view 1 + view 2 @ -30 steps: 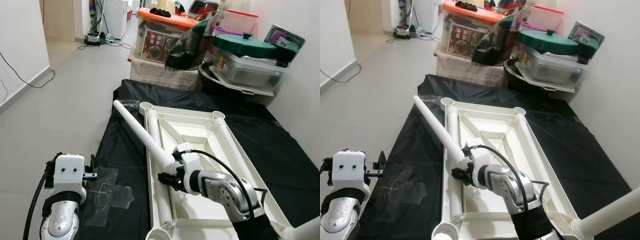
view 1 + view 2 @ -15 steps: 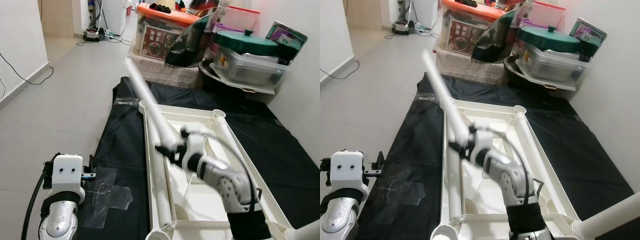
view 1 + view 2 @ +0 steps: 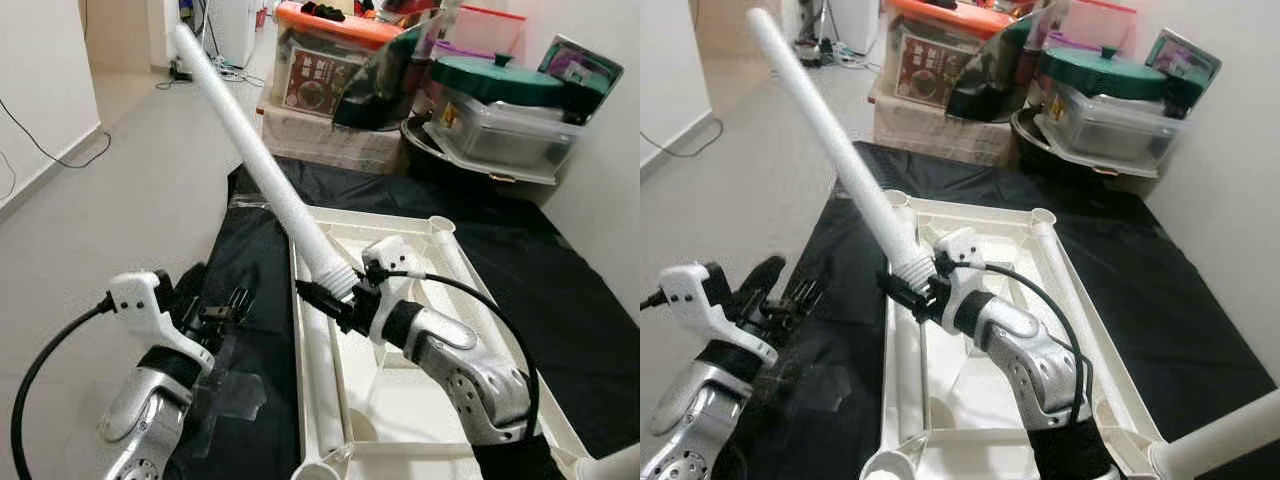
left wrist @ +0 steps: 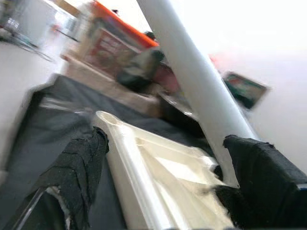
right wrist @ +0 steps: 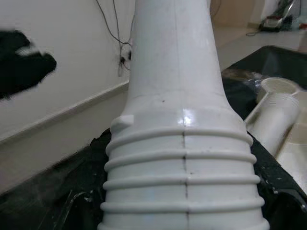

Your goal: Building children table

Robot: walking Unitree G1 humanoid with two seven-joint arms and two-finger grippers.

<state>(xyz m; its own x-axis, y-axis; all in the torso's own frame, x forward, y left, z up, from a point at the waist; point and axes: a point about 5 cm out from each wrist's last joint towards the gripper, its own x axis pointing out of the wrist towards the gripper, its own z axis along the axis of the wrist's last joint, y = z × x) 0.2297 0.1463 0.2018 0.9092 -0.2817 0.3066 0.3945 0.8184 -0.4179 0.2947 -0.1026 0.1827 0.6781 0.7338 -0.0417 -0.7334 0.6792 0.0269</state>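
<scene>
Swung from lying low over the tabletop to steeply raised, the white leg is clamped at its threaded end by the right gripper; left gripper fingers seemingly spread. One other leg looks screwed in already

Even, bright indoor light fills the head views, which are sharp, with soft shadows on the black sheet around the white tabletop. The left wrist view is smeared with motion blur. A glare spot sits on the table leg.
</scene>
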